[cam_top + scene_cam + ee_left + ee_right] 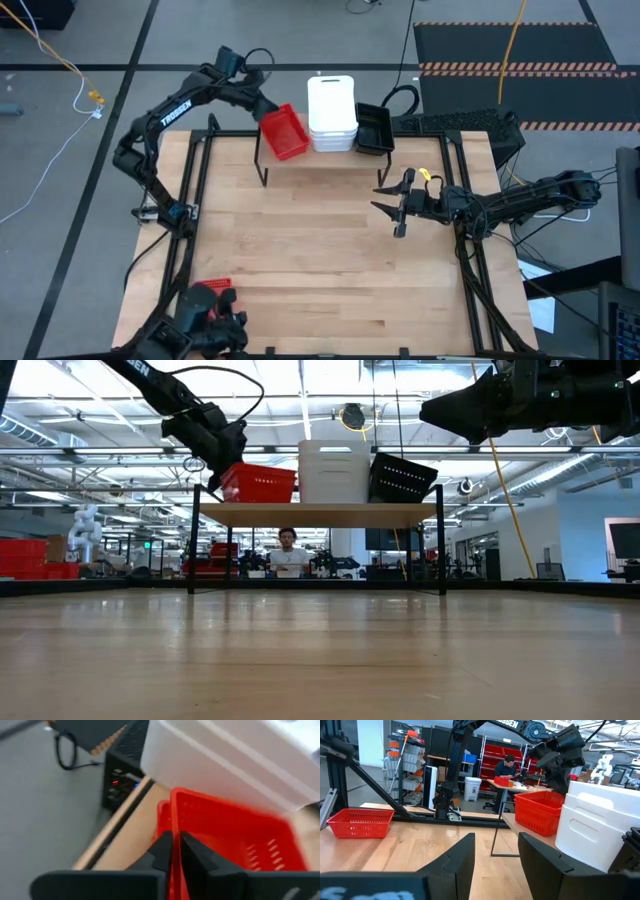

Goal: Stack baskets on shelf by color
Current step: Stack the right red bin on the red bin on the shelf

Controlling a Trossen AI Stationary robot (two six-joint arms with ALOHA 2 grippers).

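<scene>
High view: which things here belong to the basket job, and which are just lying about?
Job: shelf; red basket, pinched by left end effector; white stack; black baskets; spare red basket; right end effector, open, waiting.
Lying about: floor cables; striped mat.

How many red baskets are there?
3 seen: shelf basket, held by the left gripper; another nested with it; table basket, far from the shelf. Others may nest under the first.
</scene>
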